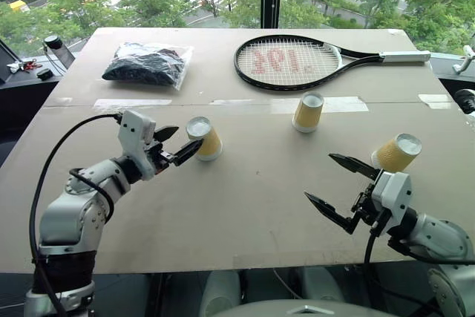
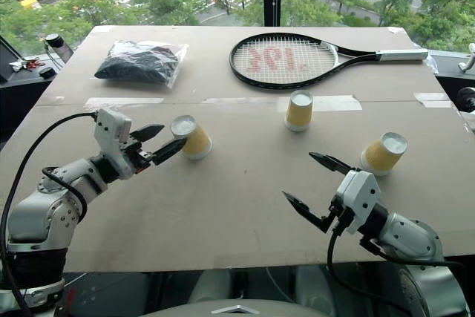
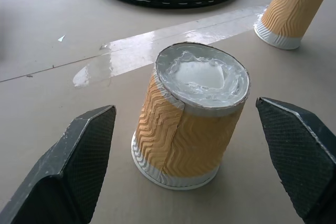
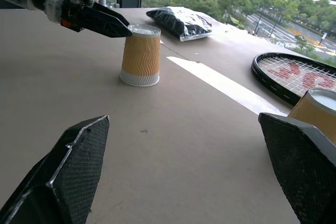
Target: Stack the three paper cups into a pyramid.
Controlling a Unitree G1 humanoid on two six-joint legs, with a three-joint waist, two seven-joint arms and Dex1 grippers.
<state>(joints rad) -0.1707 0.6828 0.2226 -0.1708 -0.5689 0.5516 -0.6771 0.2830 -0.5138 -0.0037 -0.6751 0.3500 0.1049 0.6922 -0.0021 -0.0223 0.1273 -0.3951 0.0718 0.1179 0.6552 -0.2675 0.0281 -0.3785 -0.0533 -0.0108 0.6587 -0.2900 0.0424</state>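
Both grippers have their fingers spread wide with nothing gripped between them. From the head camera, the left gripper (image 1: 174, 144) sits right up next to the left cup (image 1: 205, 138), fingers either side of its near edge but not pinching it, while the right gripper (image 1: 343, 191) hovers over bare table (image 1: 245, 206), near the right cup (image 1: 397, 152). All three cups are upside down, standing apart; the middle cup (image 1: 308, 111) is on a strip of clear tape just in front of the tennis racket (image 1: 297, 62), and a bagged dark bundle (image 1: 146, 63) lies at the far left. Left wrist view: the left cup stands between the open fingers (image 3: 79, 161), not touching. Right wrist view: black fingers (image 4: 71, 174) far apart, middle cup peeking in beside one of them, left gripper at the left cup across the table.
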